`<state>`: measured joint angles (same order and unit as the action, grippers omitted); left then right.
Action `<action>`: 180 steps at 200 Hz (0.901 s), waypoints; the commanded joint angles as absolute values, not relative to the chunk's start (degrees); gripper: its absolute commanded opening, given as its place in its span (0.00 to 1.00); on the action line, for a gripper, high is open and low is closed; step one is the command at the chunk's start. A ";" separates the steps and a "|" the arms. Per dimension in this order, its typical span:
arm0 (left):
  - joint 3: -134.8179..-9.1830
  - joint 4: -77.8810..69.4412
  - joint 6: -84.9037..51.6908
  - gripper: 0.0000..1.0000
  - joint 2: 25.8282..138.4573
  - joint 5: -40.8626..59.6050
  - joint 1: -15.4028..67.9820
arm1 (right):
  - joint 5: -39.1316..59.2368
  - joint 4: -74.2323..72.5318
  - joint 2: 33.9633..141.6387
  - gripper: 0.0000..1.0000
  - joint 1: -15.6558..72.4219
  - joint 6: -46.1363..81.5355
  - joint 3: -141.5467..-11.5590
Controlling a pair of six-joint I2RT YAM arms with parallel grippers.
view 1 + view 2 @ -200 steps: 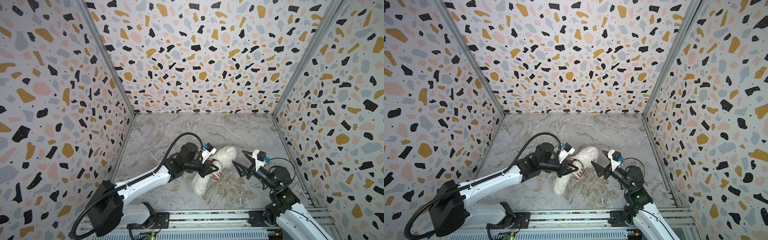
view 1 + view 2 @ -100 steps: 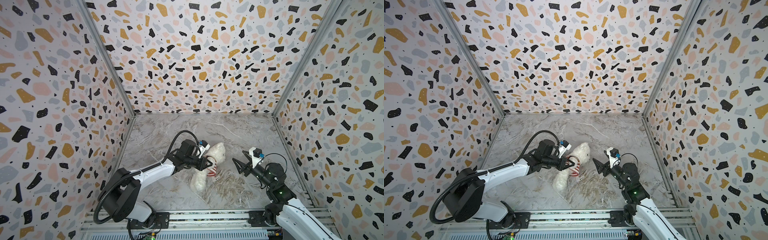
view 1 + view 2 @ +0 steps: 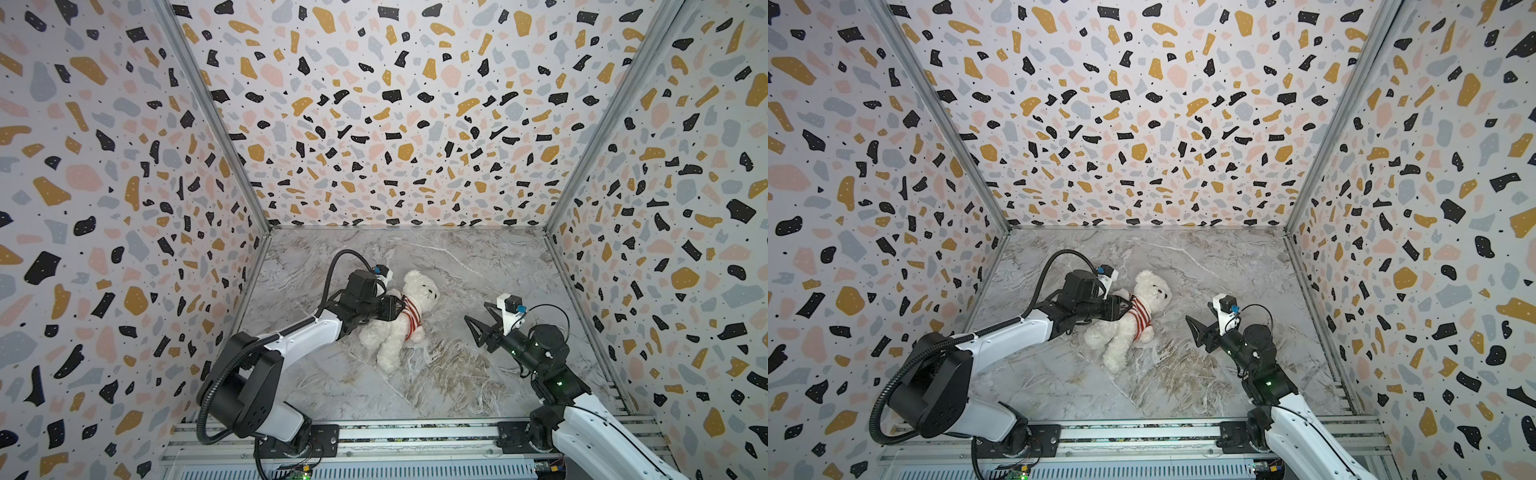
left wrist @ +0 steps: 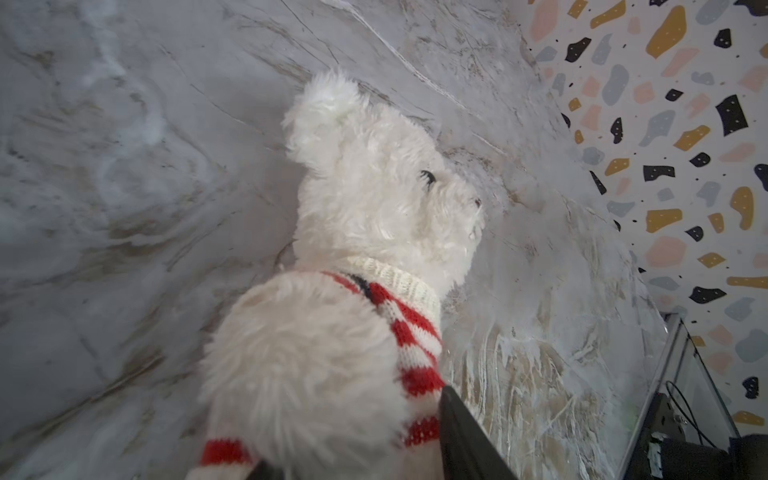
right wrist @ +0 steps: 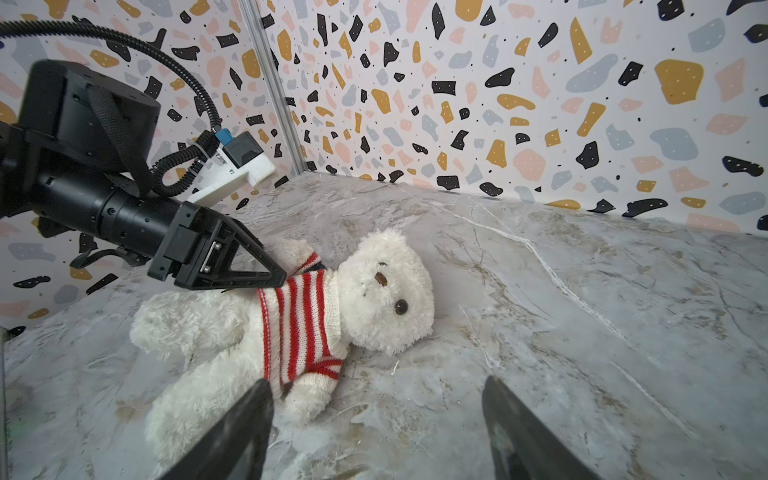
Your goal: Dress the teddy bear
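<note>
The teddy bear [image 3: 395, 336] lies on its back on the marble floor in both top views, head [image 3: 1152, 289] toward the back wall. It wears a red-and-white striped sweater [image 5: 299, 324] on its chest. My left gripper [image 3: 401, 307] is at the bear's arm and shoulder. In the left wrist view its jaws stand apart, with the fluffy arm [image 4: 299, 374] between the left gripper [image 4: 357, 428] fingers. My right gripper [image 3: 477, 312] hovers open to the right of the bear, with nothing between its fingers [image 5: 257, 415].
Terrazzo-patterned walls [image 3: 395, 124] enclose the marble floor [image 3: 457, 395] on three sides. A metal rail [image 3: 395, 436] with both arm bases runs along the front edge. Bare floor lies behind and in front of the bear.
The left arm has swung the bear left and toward the back wall. Its jaws were pinched on the sweater and now stand apart. The right gripper has hardly moved.
</note>
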<state>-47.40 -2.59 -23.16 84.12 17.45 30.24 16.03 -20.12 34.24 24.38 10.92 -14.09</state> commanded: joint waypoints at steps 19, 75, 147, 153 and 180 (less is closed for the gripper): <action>-46.77 -0.80 -21.35 0.68 76.32 5.71 30.56 | 16.33 -20.65 35.10 0.79 24.61 12.19 -16.44; -48.57 1.84 -18.70 0.70 74.97 -1.74 37.58 | 16.64 -22.32 38.64 0.79 24.95 13.45 -16.99; -48.41 1.91 -17.32 0.50 83.91 -8.97 39.81 | 15.57 -20.64 38.06 0.79 25.70 13.44 -17.58; -48.05 1.97 -17.31 0.48 84.25 -9.41 39.81 | 15.43 -20.52 37.96 0.79 25.69 13.43 -17.41; -45.87 1.63 -17.66 0.41 84.36 -10.50 40.15 | 15.29 -21.10 38.63 0.79 25.73 13.36 -17.27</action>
<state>-47.62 2.22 -18.17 84.64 -7.70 39.70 15.79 -20.16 38.70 25.41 12.99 -15.29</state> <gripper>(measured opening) 0.435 0.790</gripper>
